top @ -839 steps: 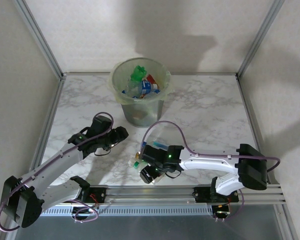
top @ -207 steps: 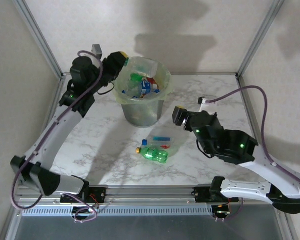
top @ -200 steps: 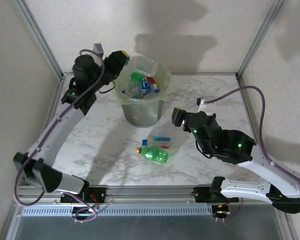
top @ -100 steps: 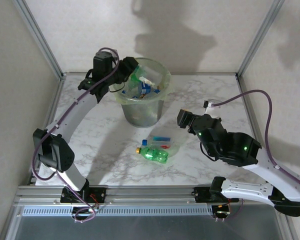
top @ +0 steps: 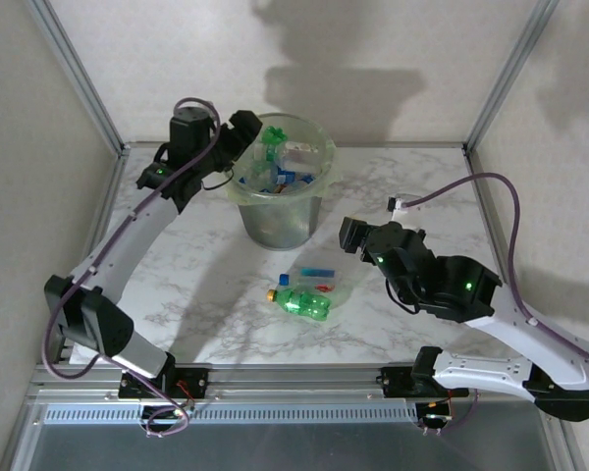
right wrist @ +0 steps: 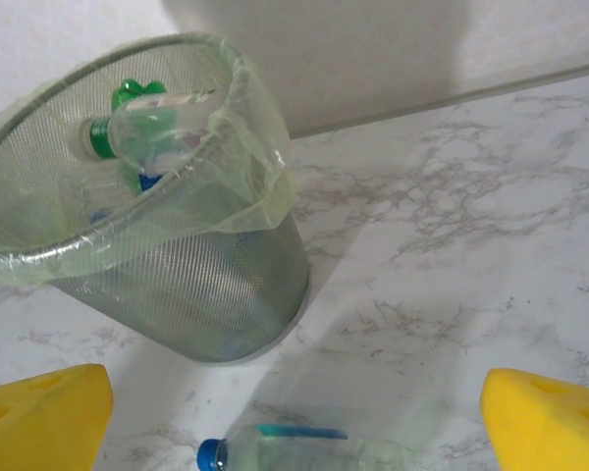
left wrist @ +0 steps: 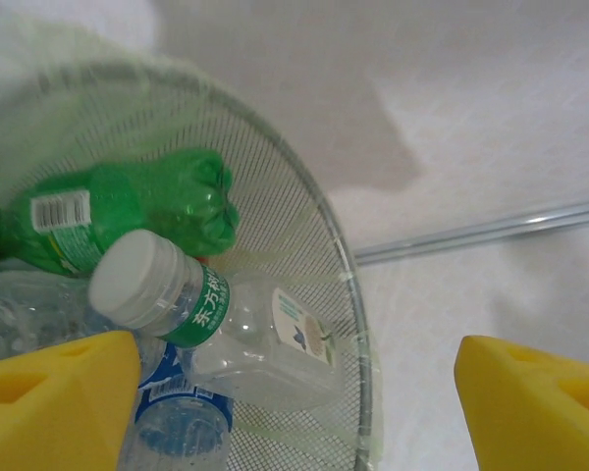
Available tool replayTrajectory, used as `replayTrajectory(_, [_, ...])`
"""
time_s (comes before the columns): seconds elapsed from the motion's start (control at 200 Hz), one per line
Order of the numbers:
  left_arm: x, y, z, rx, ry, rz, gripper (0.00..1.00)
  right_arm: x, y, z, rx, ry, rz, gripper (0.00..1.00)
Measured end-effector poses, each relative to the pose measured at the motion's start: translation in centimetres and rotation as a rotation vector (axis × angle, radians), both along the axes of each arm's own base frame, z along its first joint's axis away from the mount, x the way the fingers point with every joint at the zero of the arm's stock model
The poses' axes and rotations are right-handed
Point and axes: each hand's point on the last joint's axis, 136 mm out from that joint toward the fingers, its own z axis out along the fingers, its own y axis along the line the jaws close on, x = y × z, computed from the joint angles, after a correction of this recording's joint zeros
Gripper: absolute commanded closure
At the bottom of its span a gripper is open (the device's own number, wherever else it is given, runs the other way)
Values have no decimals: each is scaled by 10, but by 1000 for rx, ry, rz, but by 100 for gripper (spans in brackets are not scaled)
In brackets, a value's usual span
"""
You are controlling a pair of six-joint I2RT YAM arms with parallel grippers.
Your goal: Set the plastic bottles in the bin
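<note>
Bottles (top: 275, 162) piled in the bin (top: 280, 224) could spill if the wide-open, empty left jaws above its rim bump them, and the open, empty right jaws could knock the green bottle (top: 305, 305) and clear bottle (top: 320, 273) on the bench (top: 422, 196) away.

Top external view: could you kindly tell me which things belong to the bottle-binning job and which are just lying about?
Job: bin; bottles inside it; green bottle and clear bottle lying on the marble table.
Just there: purple cable; aluminium rail.
</note>
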Motion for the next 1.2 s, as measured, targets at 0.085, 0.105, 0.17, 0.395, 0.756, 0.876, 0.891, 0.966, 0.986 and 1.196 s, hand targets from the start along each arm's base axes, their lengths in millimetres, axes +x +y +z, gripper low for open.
replayTrajectory(0.085, [-11,13,18,27,-41,39,19,0,3,-2,-8,7,11,2])
replayTrajectory(0.105, [-14,17,23,34,-51,48,20,0,3,-2,-7,8,13,2])
replayTrajectory(0.17, [-23,26,35,49,-82,67,21,0,4,-2,-9,10,22,1])
replayTrajectory(0.395, [-63,42,28,93,-116,63,23,0,42,-26,-46,91,171,1])
replayTrajectory(0.756, [-129,60,-21,117,-97,26,25,-37,97,-167,-203,421,512,1])
replayTrajectory(0.876, [-146,65,-44,113,-66,26,28,-34,98,-186,-202,456,527,1])
replayTrajectory(0.891, [-147,65,-47,115,-61,26,28,-34,97,-188,-203,460,528,2])
replayTrajectory(0.966, [-151,66,-69,110,-13,27,30,-31,97,-199,-205,480,534,4])
replayTrajectory(0.986, [-152,66,-75,111,-2,26,30,-31,97,-202,-205,485,537,5])
replayTrajectory(1.196, [-167,66,-138,97,144,13,31,-37,105,-229,-239,543,596,8])
